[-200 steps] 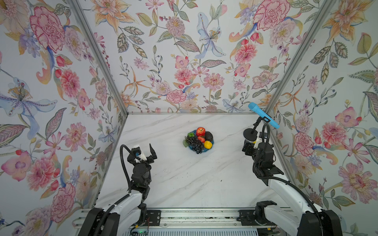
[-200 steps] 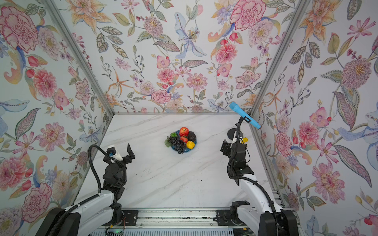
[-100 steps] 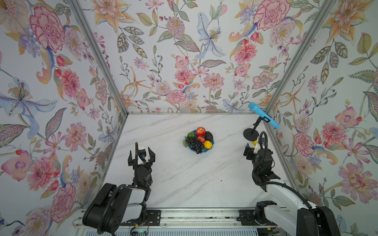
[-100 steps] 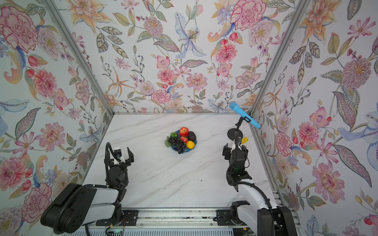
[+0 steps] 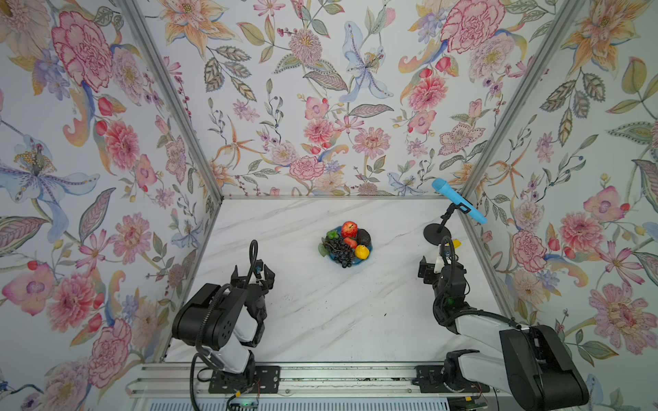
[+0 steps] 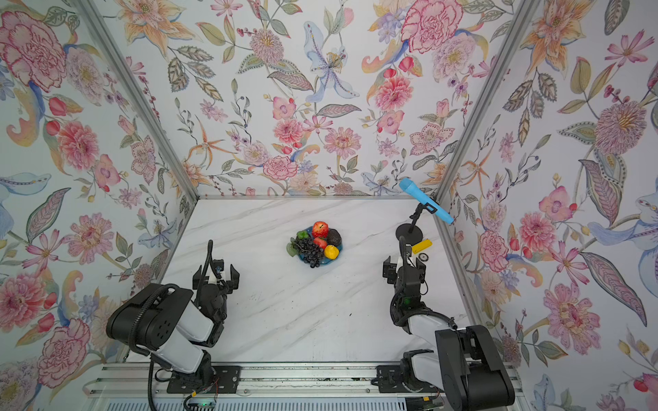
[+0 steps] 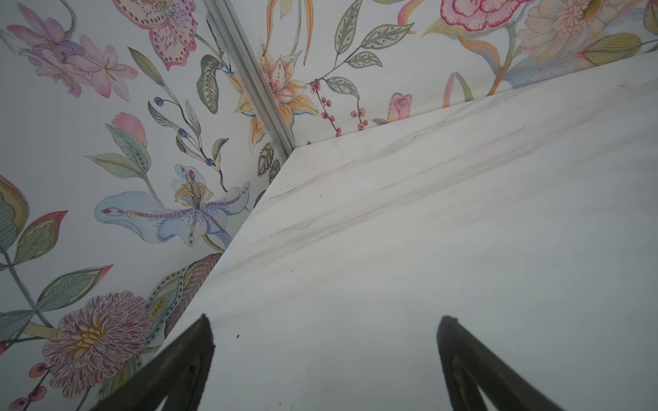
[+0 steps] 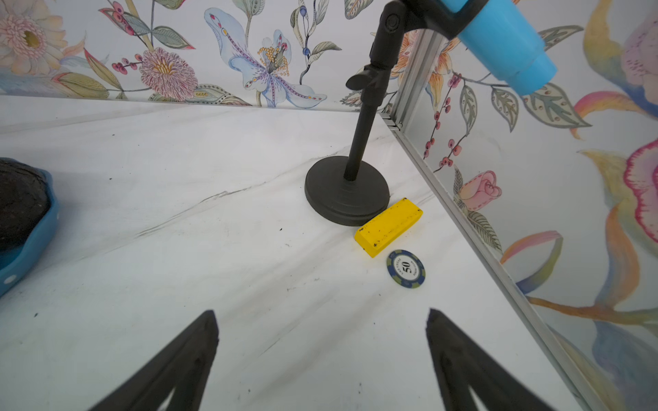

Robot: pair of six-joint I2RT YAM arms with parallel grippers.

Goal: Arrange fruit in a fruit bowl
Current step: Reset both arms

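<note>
Finally, both arms drew back from a filled bowl

Both had folded toward the near rail, the left tool (image 5: 253,277) wide and empty, the right tool (image 8: 320,315) opened wider, also empty. All the fruit (image 5: 347,243) sat heaped in the fruit bowl (image 6: 322,262) mid-bench, apparently none loose, so the task looked finished. The marble bench (image 5: 320,313) was pale and scuffed, and floral walls (image 5: 320,106) enclosed it

Left hand (image 7: 325,317) gapes above marble table (image 7: 445,231) beside floral wall (image 7: 89,149).
</note>
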